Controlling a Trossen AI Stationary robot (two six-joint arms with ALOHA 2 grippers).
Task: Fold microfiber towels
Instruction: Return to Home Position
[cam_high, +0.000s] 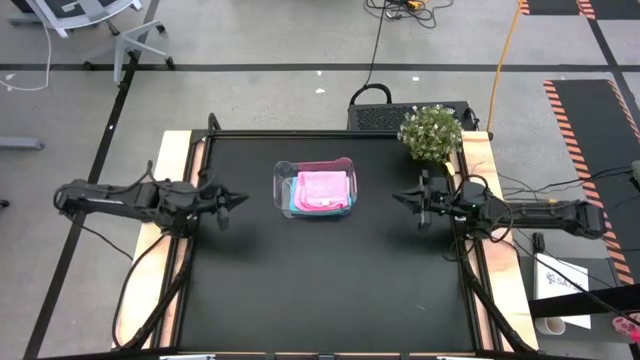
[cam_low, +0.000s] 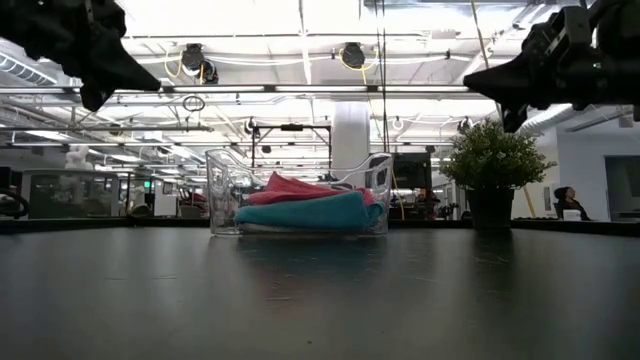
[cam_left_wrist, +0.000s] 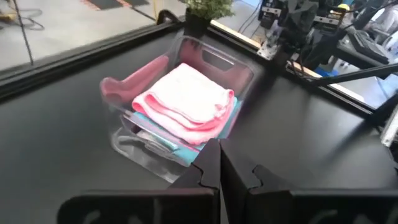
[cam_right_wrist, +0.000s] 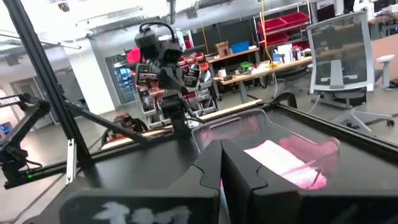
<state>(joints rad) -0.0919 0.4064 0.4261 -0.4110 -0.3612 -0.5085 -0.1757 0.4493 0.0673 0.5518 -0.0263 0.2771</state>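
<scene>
Left tool (cam_high: 238, 201) and right tool (cam_high: 400, 197) pressed together, empty, flanking the tub (cam_high: 281, 172); best retract both level, clear of its towels (cam_high: 323, 188).

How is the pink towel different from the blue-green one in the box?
The pink towel lies on top; the teal towel lies under it. The pink towel shows its whole folded face from above; the teal towel only peeks out at the edges. Both are folded inside the clear tub. The left gripper and right gripper wait at either side.
</scene>
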